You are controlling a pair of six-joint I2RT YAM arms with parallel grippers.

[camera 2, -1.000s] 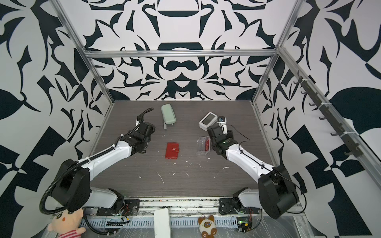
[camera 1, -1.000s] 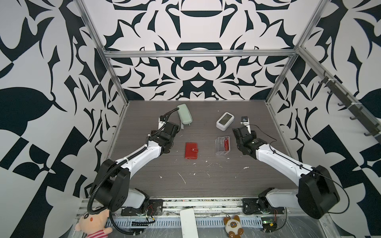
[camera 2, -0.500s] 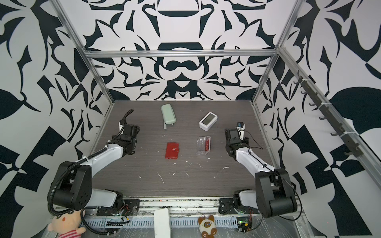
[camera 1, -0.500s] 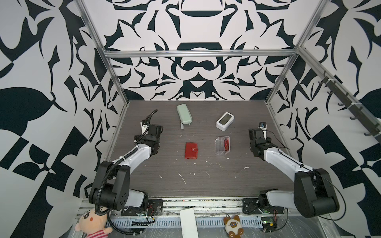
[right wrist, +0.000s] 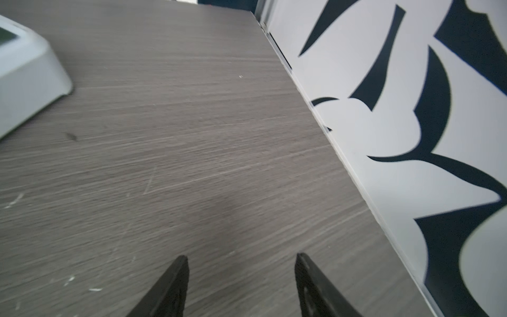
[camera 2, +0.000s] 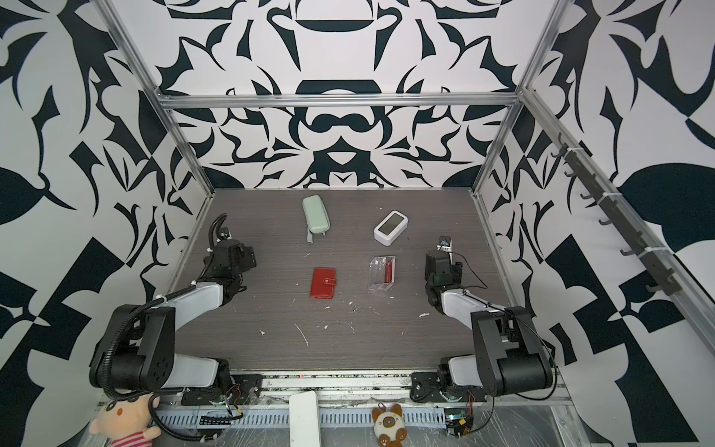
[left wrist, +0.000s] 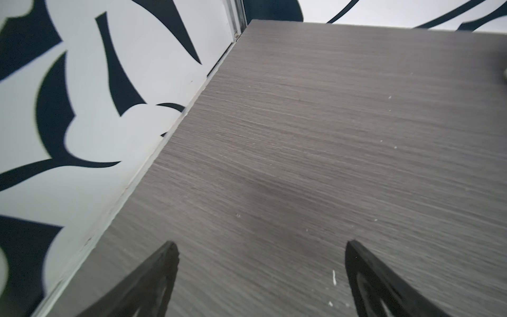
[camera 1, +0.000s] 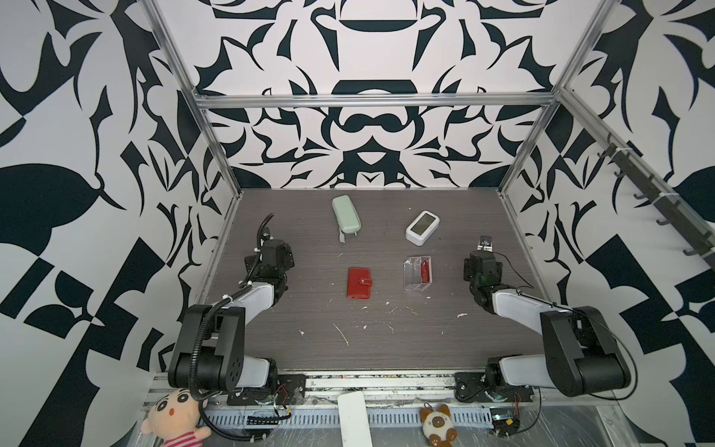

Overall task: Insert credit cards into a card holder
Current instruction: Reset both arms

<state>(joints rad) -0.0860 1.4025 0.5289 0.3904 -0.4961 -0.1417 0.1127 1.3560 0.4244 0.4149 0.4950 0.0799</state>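
Card holder (camera 1: 360, 283): red, shut, tab snapped across. It lies flat at mid-counter and is in the same spot as a second ago.

Cards: one red card (camera 1: 426, 270) stands in the clear stand (camera 1: 417, 274), at the holder's 3 o'clock and near it. No other loose cards are visible on the counter (camera 1: 348, 348).

Change: a second ago both arms were reaching in, the left close to the holder's 10 o'clock and the right just beside the stand. Both have now drawn back to the counter's side edges, and both sets of fingers have spread wider on the way.

Left fingers (left wrist: 159, 274): spread wide and released, with only bare counter between them.
Right fingers (right wrist: 170, 285): parted more narrowly, also empty.

Position: the left arm (camera 1: 272, 259) sits at the holder's 9 o'clock, well apart. The right arm (camera 1: 481, 271) sits at 3 o'clock, beyond the stand. Neither wrist view shows the holder or a card, so the fingers point away from both, toward the back of the counter.

Reading: this looks like a retreat rather than an approach. Nothing is in hand and the holder is closed, so no insertion is under way. I cannot tell whether cards already sit inside.

Also present: a mint case (camera 1: 345, 214) at the holder's 12 o'clock and a white clock (camera 1: 422, 227) near 1 o'clock.
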